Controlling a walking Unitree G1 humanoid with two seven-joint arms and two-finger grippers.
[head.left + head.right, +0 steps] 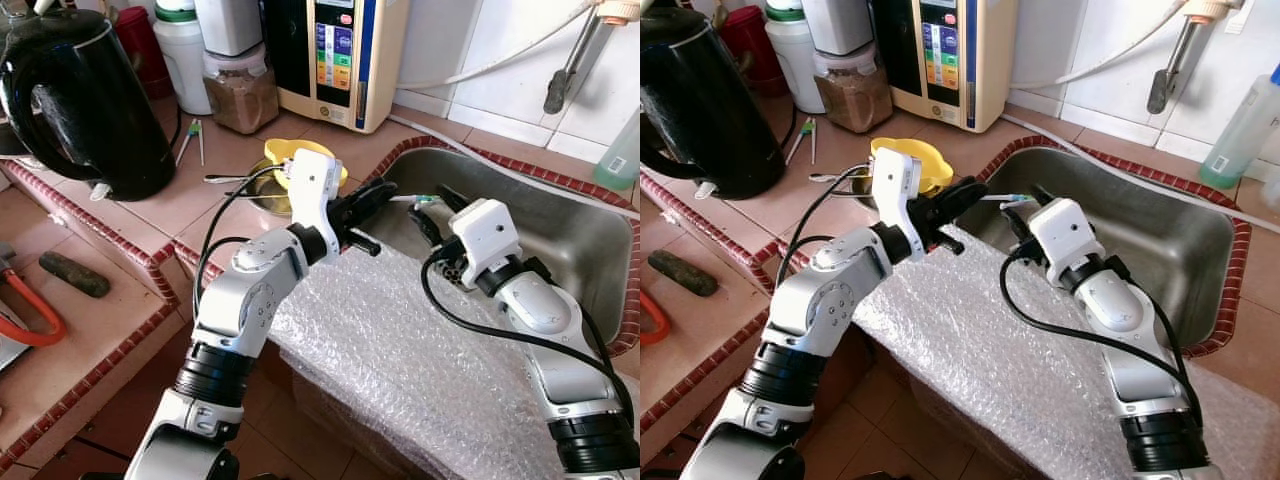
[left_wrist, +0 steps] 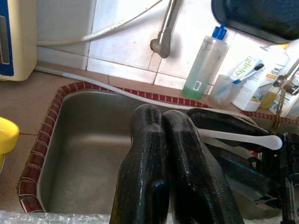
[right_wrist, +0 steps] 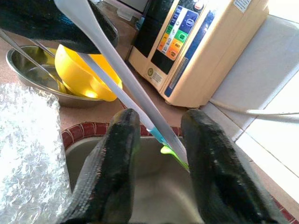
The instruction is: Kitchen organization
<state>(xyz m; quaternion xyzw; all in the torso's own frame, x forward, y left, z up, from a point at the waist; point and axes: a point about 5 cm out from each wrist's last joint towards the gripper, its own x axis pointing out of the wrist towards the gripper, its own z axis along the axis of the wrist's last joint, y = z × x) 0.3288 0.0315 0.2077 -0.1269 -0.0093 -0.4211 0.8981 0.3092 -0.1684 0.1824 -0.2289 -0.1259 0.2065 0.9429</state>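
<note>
A white-handled utensil (image 1: 420, 200) with a teal and green end, like a toothbrush, hangs over the near left corner of the steel sink (image 1: 560, 235). My left gripper (image 1: 385, 190) reaches in from the counter side and is shut on one end of it. My right gripper (image 1: 435, 210) faces it from the sink side. In the right wrist view its two fingers (image 3: 117, 158) stand open on either side of the handle (image 3: 126, 79). The left wrist view shows the white handle (image 2: 238, 136) running out past my closed fingers (image 2: 154, 163).
Bubble wrap (image 1: 400, 350) drapes over the sink's front edge. A yellow bowl (image 1: 275, 152) rests in a steel bowl (image 1: 262, 198) behind my left arm. A black kettle (image 1: 90, 110), a brown-filled jar (image 1: 240, 95) and a water purifier (image 1: 335, 55) crowd the counter. A green bottle (image 1: 622, 150) stands behind the sink.
</note>
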